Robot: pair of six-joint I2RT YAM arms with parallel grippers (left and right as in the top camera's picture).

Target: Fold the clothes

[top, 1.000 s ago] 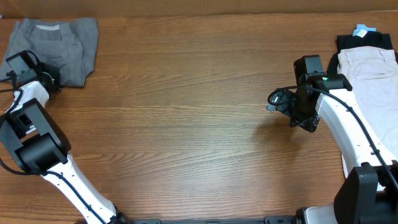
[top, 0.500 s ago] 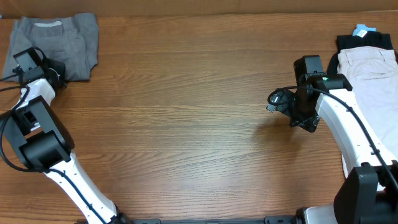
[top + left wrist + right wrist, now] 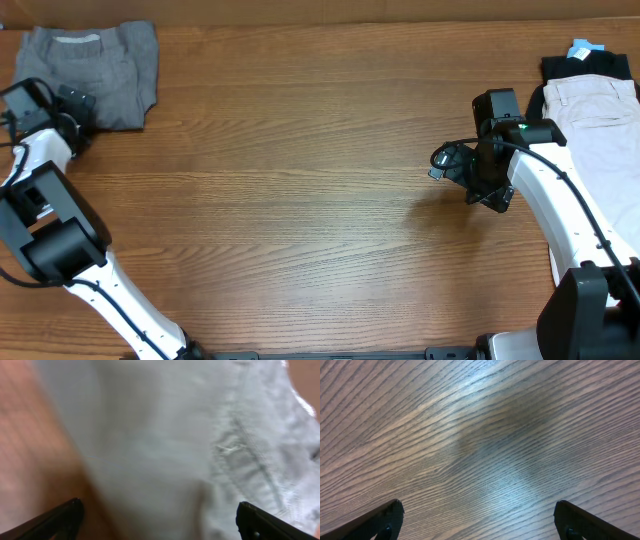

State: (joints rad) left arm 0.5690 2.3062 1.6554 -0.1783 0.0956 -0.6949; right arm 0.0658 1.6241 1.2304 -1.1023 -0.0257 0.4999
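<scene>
- Claws, state?
- Left claw (image 3: 78,108) is wide open, tips spread to both corners of its wrist view, nothing pinched. Right claw (image 3: 447,160) is wide open too, over bare wood.
- Shorts?
- Shorts (image 3: 95,60) lie flat at the far-left back corner of the surface (image 3: 300,200). Looks like a folded stack. Pale strip along the back side, likely the waistband. Left claw is right at the near-left edge; can't tell if it's touching. Its wrist view is mostly blurred grey cloth.
- Handling?
- My guess: light, soft, limp twill. No stiffness, so it sags from any pinch, and the layers may slide apart. Not fragile. Probably not slippery on wood.
- Where to grab?
- Thick spots: waistband or a hem corner, where the seams give some bite. Pinch every layer at an edge, not mid-panel. It's a wide piece, so likely one corner per claw, or it bunches.
- Anything around?
- On the right there's a pale garment (image 3: 600,110), a black one (image 3: 590,66) behind it, and a blue tag (image 3: 580,47) at the black one's back edge. All beside the right arm, well apart from the shorts.
- In the way?
- Nothing between the left claw and the shorts. Right claw has the whole bare surface to cross. The shorts sit close to the back edge, so there's little room on that side.
</scene>
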